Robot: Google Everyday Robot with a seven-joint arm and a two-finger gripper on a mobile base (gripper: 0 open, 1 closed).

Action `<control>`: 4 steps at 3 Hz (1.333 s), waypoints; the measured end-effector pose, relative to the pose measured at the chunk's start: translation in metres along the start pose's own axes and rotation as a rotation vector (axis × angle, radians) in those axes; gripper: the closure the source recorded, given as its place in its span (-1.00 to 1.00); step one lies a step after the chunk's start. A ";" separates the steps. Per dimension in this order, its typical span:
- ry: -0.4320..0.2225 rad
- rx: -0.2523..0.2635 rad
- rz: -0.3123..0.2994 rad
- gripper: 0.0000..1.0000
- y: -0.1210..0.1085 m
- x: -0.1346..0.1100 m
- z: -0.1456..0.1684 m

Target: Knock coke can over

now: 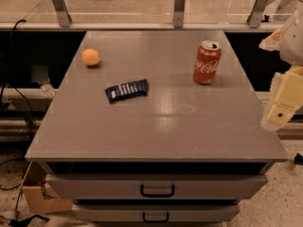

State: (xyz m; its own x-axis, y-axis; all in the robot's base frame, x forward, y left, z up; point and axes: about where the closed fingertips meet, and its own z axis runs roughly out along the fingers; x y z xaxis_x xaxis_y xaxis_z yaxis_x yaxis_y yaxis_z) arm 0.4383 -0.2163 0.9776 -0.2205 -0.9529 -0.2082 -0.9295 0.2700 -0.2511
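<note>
I'm looking down across the desk (pixel 156 141) right now, and the coke can (pixel 207 62) is standing upright on the far right part of the top, with its silver lid and tab facing up and the white script facing me. It's sitting about midway between the back and front edges and fairly near the right edge, touching none, with a strip of bare grey surface running between it and each. The claw (pixel 280 109) is hanging off the desk's right side, out beyond the edge and nearer to me than the can, well apart from it. Its pale tip is pointing down and left, towards the front right corner. I can't tell from here whether the claw is spread or pressed together. The arm (pixel 292 37) is rising above it along the right border of my view. Over on the far left, an orange fruit (pixel 90 57) is sitting close to the left edge. A dark blue wrapper (pixel 126 90) is lying flat and slightly askew, left of centre. A wide bare stretch is lying between wrapper and can, and the whole front half of the top is showing only grey sheen up to the front edge. Below that edge, two drawers (pixel 156 187) are showing dark handles, and behind the back edge, metal posts (pixel 179 6) are standing along a rail.
</note>
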 end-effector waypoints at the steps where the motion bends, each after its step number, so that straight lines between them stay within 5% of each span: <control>1: -0.008 0.007 0.009 -1.00 -0.002 0.000 0.000; 2: -0.052 0.043 0.092 -1.00 -0.019 0.012 0.015; 4: -0.244 0.135 0.461 -1.00 -0.090 0.068 0.107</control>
State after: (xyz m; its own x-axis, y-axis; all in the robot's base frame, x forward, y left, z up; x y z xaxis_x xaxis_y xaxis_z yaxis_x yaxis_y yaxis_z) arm 0.5386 -0.2907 0.8852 -0.5070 -0.6761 -0.5347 -0.7028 0.6834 -0.1977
